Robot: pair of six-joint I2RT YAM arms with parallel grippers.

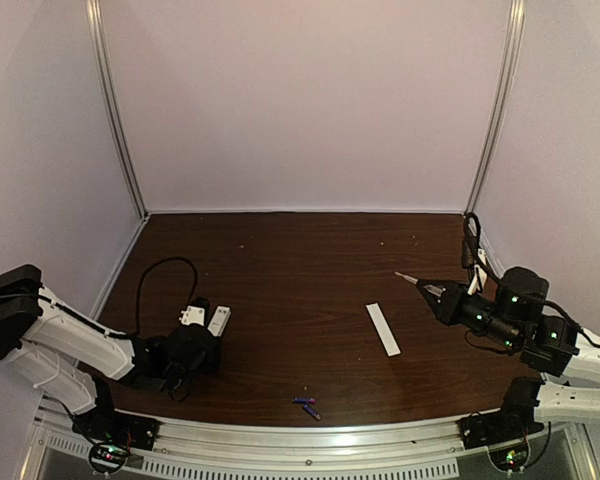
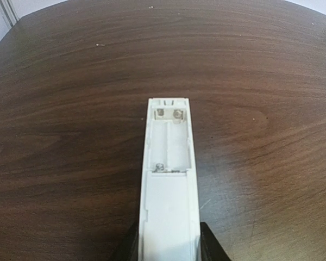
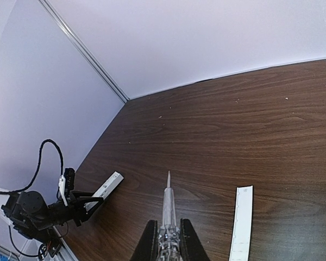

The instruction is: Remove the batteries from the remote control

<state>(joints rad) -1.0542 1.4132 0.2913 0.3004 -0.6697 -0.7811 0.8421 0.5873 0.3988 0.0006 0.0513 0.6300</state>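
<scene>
- Can't make out any brand or lettering on the slim white rectangular plastic remote control (image 2: 168,212) in any view; too small and soft to read.
- Got that remote control pinched at its near end by the left gripper (image 2: 168,239), with the black fingers (image 2: 212,250) closed partway against both long sides and the far end pointing out across the dark brown wooden table (image 2: 70,136).
- Looking straight into the recessed battery bay (image 2: 168,144): facing up, uncovered, only small metal contacts showing at its ends.
- Found the two tiny blue-purple cylinder batteries (image 1: 305,405) lying close together on the table near the front edge, off to the right of the held remote control and well apart from both grippers.
- Over on the other side, seeing the right gripper (image 3: 167,225) clamped tight around a slim metal-tipped screwdriver (image 3: 167,196), with the tip poking forward past the fingers.
- Also spotting a thin flat white cover strip (image 1: 383,328) lying flat on the table between the two arms, nearer the right gripper and just beside the screwdriver in the right wrist view.
</scene>
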